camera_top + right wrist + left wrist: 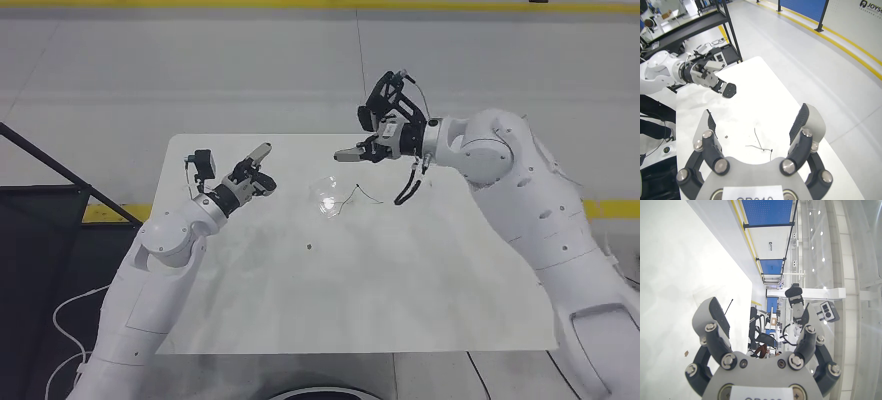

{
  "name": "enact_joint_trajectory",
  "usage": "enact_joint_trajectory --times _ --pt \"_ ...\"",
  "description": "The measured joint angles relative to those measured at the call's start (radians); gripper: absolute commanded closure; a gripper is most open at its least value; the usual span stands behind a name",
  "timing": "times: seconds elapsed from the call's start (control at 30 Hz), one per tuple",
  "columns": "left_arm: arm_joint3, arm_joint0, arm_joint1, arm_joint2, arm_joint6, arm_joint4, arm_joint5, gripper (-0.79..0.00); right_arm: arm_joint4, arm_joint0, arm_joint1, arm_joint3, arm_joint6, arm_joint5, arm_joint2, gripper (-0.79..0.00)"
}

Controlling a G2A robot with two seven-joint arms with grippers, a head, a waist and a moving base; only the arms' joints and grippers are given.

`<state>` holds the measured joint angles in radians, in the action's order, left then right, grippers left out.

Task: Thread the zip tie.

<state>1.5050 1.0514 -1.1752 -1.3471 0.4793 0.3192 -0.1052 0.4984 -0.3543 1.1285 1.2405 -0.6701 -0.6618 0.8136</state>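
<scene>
Thin black zip ties (758, 139) lie loose on the white table (745, 79), with a pale strip (751, 146) crossing them; in the top view the zip ties (352, 197) sit near the table's middle back. My right gripper (755, 121) hangs open above them, holding nothing. In the top view the right gripper (358, 140) is over the table's back edge. My left gripper (762, 315) is open and empty, raised to the left of the ties. One zip tie tip (728, 307) shows past its finger. The left gripper (264, 168) faces the right one.
A small brown speck (309, 245) lies on the table in front of the ties. A black rack (728, 37) stands off the table's left side. A yellow floor line (320, 5) runs behind the table.
</scene>
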Motion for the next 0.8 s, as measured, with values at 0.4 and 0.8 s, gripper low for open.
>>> enact_joint_trajectory --times 0.4,0.8 --pt "-0.005 -0.008 -0.003 0.007 -0.006 -0.004 -0.004 -0.785 0.020 -0.357 -0.128 0.494 -0.266 0.139 0.337 -0.785" --pt "-0.005 -0.008 -0.002 0.007 -0.005 -0.004 -0.004 -0.785 0.172 -0.337 -0.109 0.457 -0.265 0.177 0.210 -0.785"
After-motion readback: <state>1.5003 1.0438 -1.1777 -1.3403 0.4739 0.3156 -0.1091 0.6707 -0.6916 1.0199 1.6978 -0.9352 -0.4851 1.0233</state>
